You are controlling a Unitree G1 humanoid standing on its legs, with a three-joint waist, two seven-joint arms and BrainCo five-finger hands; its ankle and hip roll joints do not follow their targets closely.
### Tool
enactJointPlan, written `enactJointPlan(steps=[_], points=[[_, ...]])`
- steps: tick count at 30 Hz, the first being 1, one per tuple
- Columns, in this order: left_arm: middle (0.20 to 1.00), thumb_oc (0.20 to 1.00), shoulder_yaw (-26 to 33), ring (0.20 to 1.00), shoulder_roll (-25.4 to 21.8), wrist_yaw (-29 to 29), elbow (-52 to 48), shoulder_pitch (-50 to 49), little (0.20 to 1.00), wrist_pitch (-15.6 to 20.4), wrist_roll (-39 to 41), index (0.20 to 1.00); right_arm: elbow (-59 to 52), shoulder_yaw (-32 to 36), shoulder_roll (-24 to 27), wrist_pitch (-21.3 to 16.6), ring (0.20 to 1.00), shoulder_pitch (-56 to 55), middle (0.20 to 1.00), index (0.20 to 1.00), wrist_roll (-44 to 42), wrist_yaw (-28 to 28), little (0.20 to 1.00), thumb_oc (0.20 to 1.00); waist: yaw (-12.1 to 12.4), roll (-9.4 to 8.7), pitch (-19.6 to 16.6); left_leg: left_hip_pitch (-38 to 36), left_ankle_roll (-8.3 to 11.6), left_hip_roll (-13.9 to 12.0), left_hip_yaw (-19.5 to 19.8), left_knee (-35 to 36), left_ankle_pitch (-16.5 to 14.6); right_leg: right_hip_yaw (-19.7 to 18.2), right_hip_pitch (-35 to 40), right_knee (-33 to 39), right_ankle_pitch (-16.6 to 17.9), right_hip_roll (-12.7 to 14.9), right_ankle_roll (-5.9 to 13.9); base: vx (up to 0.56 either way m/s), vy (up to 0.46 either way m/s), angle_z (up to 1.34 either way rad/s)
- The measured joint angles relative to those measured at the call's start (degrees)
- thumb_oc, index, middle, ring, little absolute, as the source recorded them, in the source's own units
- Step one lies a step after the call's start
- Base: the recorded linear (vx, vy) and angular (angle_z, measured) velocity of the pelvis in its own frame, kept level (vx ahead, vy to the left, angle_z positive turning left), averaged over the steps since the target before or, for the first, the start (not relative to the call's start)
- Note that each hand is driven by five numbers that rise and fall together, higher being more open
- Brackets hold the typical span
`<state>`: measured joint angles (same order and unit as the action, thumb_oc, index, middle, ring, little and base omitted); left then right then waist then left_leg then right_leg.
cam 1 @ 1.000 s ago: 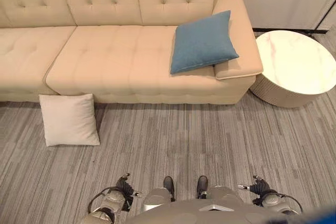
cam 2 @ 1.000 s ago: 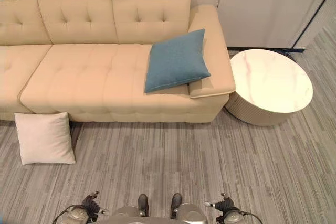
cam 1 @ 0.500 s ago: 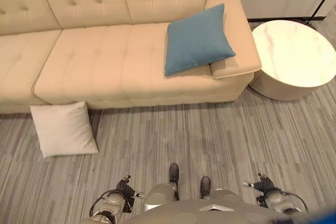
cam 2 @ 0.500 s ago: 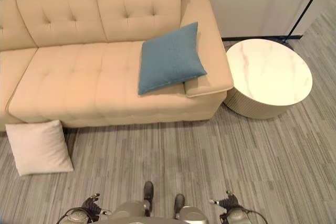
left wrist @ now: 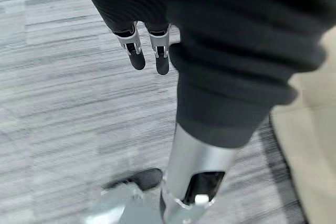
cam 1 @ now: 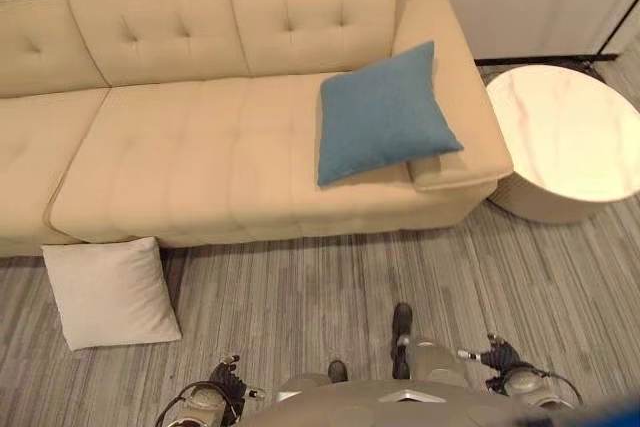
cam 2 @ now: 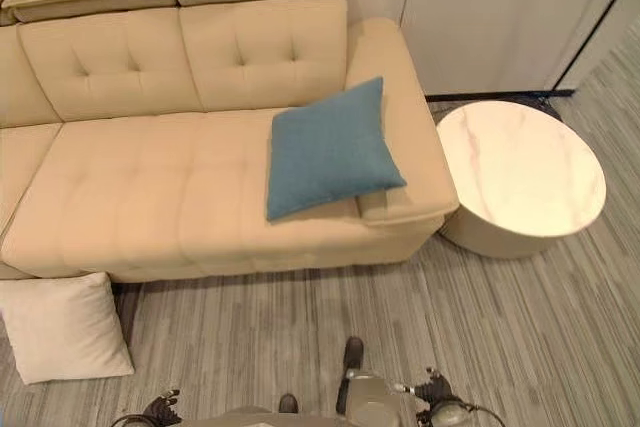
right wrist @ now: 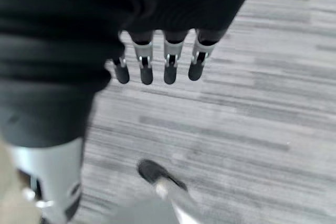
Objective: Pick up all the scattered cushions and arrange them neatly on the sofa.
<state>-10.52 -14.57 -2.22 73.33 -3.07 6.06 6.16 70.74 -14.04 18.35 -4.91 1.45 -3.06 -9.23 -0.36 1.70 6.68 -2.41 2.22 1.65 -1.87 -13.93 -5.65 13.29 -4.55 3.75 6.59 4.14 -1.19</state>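
both hands hang low with fingers straight and empty, left hand [cam 1: 228, 379], right hand [cam 1: 497, 355]. the white cushion [cam 1: 110, 292] leans on the floor against the sofa [cam 1: 200, 162]; soft and light, best pinched at an edge. the blue cushion [cam 1: 385, 112] rests by the armrest

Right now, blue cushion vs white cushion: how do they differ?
Colour: the blue cushion is blue, the white cushion off-white.
Place: the blue cushion is on the sofa seat, the white cushion on the floor at the sofa's front.
Pose: the blue cushion sits propped against the armrest; the white cushion lies by the sofa base, whether leaning on it is unclear.
Shared: both are square, plain, and held by neither robot hand.
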Motion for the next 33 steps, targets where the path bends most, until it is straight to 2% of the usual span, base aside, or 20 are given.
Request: enactJointPlan(steps=[2, 3, 4, 6, 7, 8, 11, 12, 13, 15, 17, 18, 19, 22, 23, 25, 27, 28, 30, 33], points=[[1.0, 1.0, -0.09, 1.0, 0.47, 0.71, -0.51, 1.98, 1.0, 0.94, 0.24, 1.0, 0.02, -0.95, 0.23, -0.42, 1.0, 0.86, 1.0, 1.0, -0.09, -0.02, 1.0, 1.0, 1.71, -2.0, 0.56, 11.48, 6.16, -0.11, 0.24, -22.33, 4.39, -0.38, 2.37, 1.62, -1.9, 0.6, -2.75, 0.11, -0.122, 0.06], [1.0, 1.0, -0.12, 1.0, 0.16, 0.65, -1.39, 2.23, 1.0, 0.96, 0.79, 1.0, 0.12, -1.02, 0.12, -0.54, 1.0, 1.31, 1.0, 1.0, -0.1, -0.02, 1.0, 1.0, 1.47, -2.13, 0.65, 14.76, 5.67, -1.22, 0.45, -25.94, 3.43, 0.66, 3.22, 1.6, -2.45, 0.09, -3.45, 0.21, -0.048, 0.1], [1.0, 1.0, -0.12, 1.0, -0.58, 0.82, -2.33, 2.01, 1.0, 0.88, 1.5, 1.0, 0.01, -1.27, -0.29, -0.55, 1.0, 2.39, 1.0, 1.0, -0.13, -0.06, 1.0, 1.0, 1.47, -2.77, 1.21, 16.46, 4.94, -2.56, 0.57, -18.67, 2.5, 1.3, 4.84, 1.62, -4.03, -0.42, -4.64, 0.29, -0.04, 0.24], [1.0, 1.0, -0.99, 1.0, -1.48, 1.12, -2.46, 2.4, 1.0, 0.89, 1.56, 1.0, 0.1, -1.35, 0.0, -0.58, 1.0, 3.3, 1.0, 1.0, -0.15, -0.02, 1.0, 1.0, 1.11, -2.83, 2.83, 15.89, 3.61, -3.41, -1.46, 0.31, 3.68, 2.08, 6.91, 1.96, -7.09, -1.39, -4.02, 0.34, 0.057, 0.38], [1.0, 1.0, -3.24, 1.0, 0.38, 0.56, -2.51, 6.21, 1.0, -2.0, 1.46, 1.0, 0.79, -2.91, -0.3, -0.34, 1.0, 2.73, 1.0, 1.0, -0.15, -0.45, 1.0, 1.0, 0.41, -1.8, 3.7, 15.41, 2.96, -3.42, -3.74, 12.76, 6.97, 2.46, 9.25, 1.95, -9.1, -3.02, -1.24, 0.34, 0.123, 0.3], [1.0, 1.0, -6.71, 1.0, -0.6, -0.9, -2.79, 10.41, 1.0, -2.73, 0.0, 1.0, -0.28, -3.5, -0.64, 0.1, 1.0, 2.71, 1.0, 1.0, -0.08, -0.06, 1.0, 1.0, 1.34, -1.44, 3.69, 15.58, 3.86, -3.15, -4.4, 19.68, 9.66, 2.14, 10.54, 1.96, -10.19, -4.07, -0.81, 0.24, 0.116, -0.18], [1.0, 1.0, -2.08, 1.0, 0.63, -0.62, -4.57, 10.47, 1.0, -0.59, 1.55, 1.0, -2.21, -2.94, -1.12, -0.4, 1.0, 4.72, 1.0, 1.0, -0.04, -0.27, 1.0, 1.0, -0.33, -1.56, 4.19, 14.35, 0.61, -1.49, -5.6, 13.28, 11.59, 0.17, 14.36, 1.62, -11.93, -3.55, 0.02, 0.24, 0.167, -0.73], [1.0, 1.0, -1.6, 1.0, 1.88, -0.64, -3.66, 9.55, 1.0, -0.62, 1.62, 1.0, -1.44, -2.54, -0.81, -0.17, 1.0, 3.26, 1.0, 1.0, -0.03, -0.25, 1.0, 1.0, -0.48, -0.75, 2.35, 10.9, -1.98, -1.03, -5.69, 12.94, 11.78, -0.69, 16.32, 0.24, -13.9, -3.86, 2.27, 0.13, 0.129, -0.27], [1.0, 1.0, -1.77, 1.0, 2.0, -0.67, -2.66, 9.29, 1.0, -0.62, 1.65, 1.0, 0.01, -2.07, -1.7, 0.16, 1.0, 1.87, 1.0, 1.0, -0.02, -0.44, 1.0, 1.0, -0.6, -1.17, 1.07, 7.96, -6.39, 0.03, -4.91, 15.97, 12.44, -1.16, 15.42, -4.07, -16.04, -2.6, 3.27, 0.13, 0.145, -0.1], [1.0, 1.0, -1.85, 1.0, 1.57, -0.64, -2.06, 9.9, 1.0, -0.94, 1.63, 1.0, 0.13, -2.0, -2.33, 0.62, 1.0, 0.82, 1.0, 1.0, 0.12, -0.04, 1.0, 1.0, -0.28, -2.01, 1.01, 6.04, -8.02, 1.71, -3.75, 17.88, 11.21, -1.44, 12.25, -8.19, -17.12, -0.62, 5.78, 0.12, 0.191, 0.21], [1.0, 1.0, -1.85, 1.0, 0.67, -0.69, -2.3, 9.38, 1.0, -1.37, 1.64, 1.0, -0.77, -1.25, -2.08, 0.9, 1.0, 0.88, 1.0, 1.0, 1.0, 0.09, 1.0, 1.0, -0.11, -0.23, 1.07, 1.58, -8.49, 2.83, -1.92, 18.86, 9.97, -2.03, 2.92, -33.28, -22.5, 3.29, 9.82, 0.08, 0.149, 0.47], [1.0, 1.0, -1.84, 1.0, -0.28, -0.71, -2.32, 9.46, 1.0, -1.1, 1.71, 1.0, -0.93, -1.56, -2.26, 0.86, 1.0, 1.27, 1.0, 1.0, 1.24, 0.2, 1.0, 1.0, 0.18, -0.18, 0.94, 0.9, -8.97, 3.15, -0.94, 18.67, 8.53, -3.74, -1.65, -38.78, -22.68, 3.95, 10.32, 0.1, 0.096, 0.5], [1.0, 1.0, -1.78, 1.0, -0.86, -0.72, -2.21, 9.62, 1.0, -0.99, 1.73, 1.0, -1.58, -1.58, -2.36, 0.71, 1.0, 2.22, 1.0, 1.0, 1.57, 0.19, 1.0, 1.0, 0.03, -0.29, 1.16, 0.52, -9.14, 3.77, -0.88, 18.74, 8.43, -4.73, -4.65, -41.88, -22.71, 4.58, 10.27, 0.08, -0.012, 0.39], [1.0, 1.0, -1.73, 1.0, -1.58, -0.73, -2.2, 7.92, 1.0, -1.17, 1.75, 1.0, -1.69, -1.59, -2.51, 0.7, 1.0, 3.33, 1.0, 1.0, 1.73, 0.39, 1.0, 1.0, 0.3, -0.13, 1.15, -2.06, -7.81, 3.73, -0.14, 19.11, 7.03, -5.71, -8.07, -30.85, -21.35, 3.53, 8.68, 0.13, -0.088, 0.29], [1.0, 1.0, -1.25, 1.0, -1.7, -0.72, -1.99, 6.79, 1.0, -1.25, 1.76, 1.0, -1.66, -1.57, -2.51, 0.71, 1.0, 3.38, 1.0, 1.0, 1.68, 0.56, 1.0, 1.0, 0.45, -0.73, 1.01, -2.59, -6.98, 3.66, 0.21, 19.15, 6.15, -7.7, -8.0, -22.86, -18.61, 2.18, 8.53, 0.09, -0.151, 0.15], [1.0, 1.0, -1.21, 1.0, -1.25, -0.73, -1.66, 5.89, 1.0, -1.34, 1.8, 1.0, -1.12, -1.17, -2.35, 0.8, 1.0, 3.76, 1.0, 1.0, 1.65, 0.57, 1.0, 1.0, 0.7, -0.84, 0.84, -2.72, -6.33, 2.68, 0.92, 19.12, 5.48, -7.37, -6.63, -15.48, -9.44, 1.22, 7.34, 0.06, -0.159, 0.04], [1.0, 1.0, -1.0, 1.0, -0.05, -0.67, -0.2, 5.34, 1.0, -1.33, 2.0, 1.0, -0.11, -1.07, -2.37, 0.95, 1.0, 3.38, 1.0, 1.0, 1.63, 0.58, 1.0, 1.0, 0.69, -0.16, 0.81, -2.61, -4.81, 0.96, 1.29, 18.19, 5.17, -6.11, -2.11, -8.21, -5.29, -0.95, 3.69, 0.06, -0.128, 0.08], [1.0, 1.0, -0.64, 1.0, 0.65, -0.66, -0.1, 5.33, 1.0, -1.28, 2.0, 1.0, 0.1, -0.96, -1.97, 1.06, 1.0, 2.77, 1.0, 1.0, 1.63, 0.56, 1.0, 1.0, 0.55, -0.19, 0.8, -2.96, -3.98, 0.53, 1.35, 17.35, 5.24, -5.46, 0.73, -4.59, -4.04, -1.59, 2.18, 0.09, -0.118, 0.23], [1.0, 1.0, -0.47, 1.0, 0.84, -0.69, -0.08, 5.48, 1.0, -1.29, 1.98, 1.0, 0.09, -0.64, -1.37, 1.13, 1.0, 2.09, 1.0, 1.0, 1.57, 0.55, 1.0, 1.0, 0.38, -0.18, 0.66, -4.35, -2.65, -0.32, 1.6, 17.16, 4.81, -4.64, 5.9, 1.96, -2.43, -2.73, 1.7, 0.08, -0.074, 0.18], [1.0, 1.0, -0.29, 1.0, 1.11, -0.67, -1.13, 5.6, 1.0, -1.3, 1.98, 1.0, -0.16, -0.2, -0.06, 0.98, 1.0, 1.84, 1.0, 1.0, 1.42, 0.48, 1.0, 1.0, 0.55, 0.8, -0.17, -4.64, -2.06, -1.68, 1.71, 17.64, 4.42, -4.19, 5.98, 1.68, -2.79, -4.07, 1.32, 0.06, -0.032, 0.08]])
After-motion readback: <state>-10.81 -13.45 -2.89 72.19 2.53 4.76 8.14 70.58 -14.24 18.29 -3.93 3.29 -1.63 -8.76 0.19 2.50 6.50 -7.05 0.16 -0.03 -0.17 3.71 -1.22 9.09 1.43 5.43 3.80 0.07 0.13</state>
